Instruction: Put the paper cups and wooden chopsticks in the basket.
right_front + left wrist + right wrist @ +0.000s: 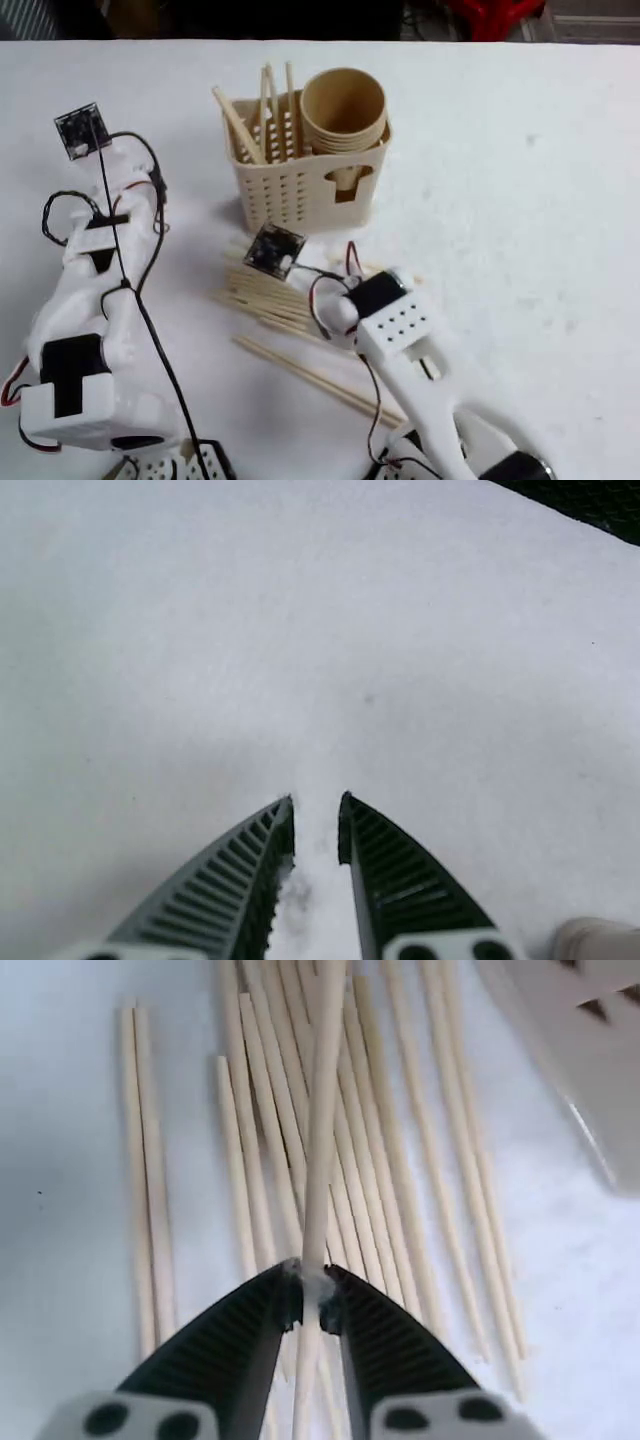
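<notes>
Currently on the white bench (520,200):

Item one, a cream perforated plastic basket (300,190), upright toward the far middle of the bench. One side of it holds a nested stack of tan paper cups (343,105), mouths upward. The other side holds several pale wooden chopsticks (262,120), standing on end and leaning at differing angles.

Item two, a loose pile of pale wooden sticks (265,295), lying flat on the bench just in front of the basket, mostly side by side. A separate pair (320,375) lies nearer the arm bases, a little apart from the pile.

Item three, the right tool (312,1295), low over the pile, its dark ribbed fingers pinching one long stick (322,1140) between their tips. That stick crosses above the others lying under it. A corner of the basket's wall shows beyond in the right wrist view.

Item four, the left tool (316,820), over bare bench well to the side of the basket, fingers parted by a narrow gap with nothing between them.
</notes>
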Motion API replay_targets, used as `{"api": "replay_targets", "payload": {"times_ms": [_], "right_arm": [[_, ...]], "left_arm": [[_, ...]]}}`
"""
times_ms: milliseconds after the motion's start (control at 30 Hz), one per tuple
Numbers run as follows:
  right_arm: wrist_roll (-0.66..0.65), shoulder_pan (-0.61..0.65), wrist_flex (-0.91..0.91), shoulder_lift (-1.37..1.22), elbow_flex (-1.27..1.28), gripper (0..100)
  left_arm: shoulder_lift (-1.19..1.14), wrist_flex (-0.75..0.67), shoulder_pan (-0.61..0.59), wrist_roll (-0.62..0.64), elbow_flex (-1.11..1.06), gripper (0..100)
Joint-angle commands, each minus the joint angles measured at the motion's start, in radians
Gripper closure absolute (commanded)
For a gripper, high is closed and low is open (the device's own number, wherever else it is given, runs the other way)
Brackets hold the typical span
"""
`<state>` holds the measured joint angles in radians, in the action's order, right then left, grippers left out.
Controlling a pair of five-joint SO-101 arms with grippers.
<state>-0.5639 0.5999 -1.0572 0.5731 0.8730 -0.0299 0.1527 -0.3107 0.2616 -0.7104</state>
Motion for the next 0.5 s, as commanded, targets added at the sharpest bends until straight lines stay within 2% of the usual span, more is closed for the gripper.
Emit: {"api": "replay_targets", "payload": {"times_ms": [0, 133, 267, 367, 467], "right_arm": [[0.075, -0.007, -0.027, 0.110, -0.140, 98.1], [0.196, -0.012, -0.028, 0.139, -0.419, 98.1], [0.262, -0.005, 0.010, 0.054, -0.707, 98.1], [0.273, -0.012, 0.179, -0.051, -0.855, 98.1], [0.224, -0.007, 0.401, -0.170, -0.937, 98.1]], "left_arm": [[0.007, 0.005, -0.005, -0.009, 0.051, 91], [0.007, 0.005, -0.005, -0.009, 0.051, 91], [0.007, 0.003, -0.005, -0.009, 0.051, 91], [0.007, 0.003, -0.005, -0.009, 0.051, 91], [0.007, 0.006, -0.005, -0.009, 0.051, 91]]}}
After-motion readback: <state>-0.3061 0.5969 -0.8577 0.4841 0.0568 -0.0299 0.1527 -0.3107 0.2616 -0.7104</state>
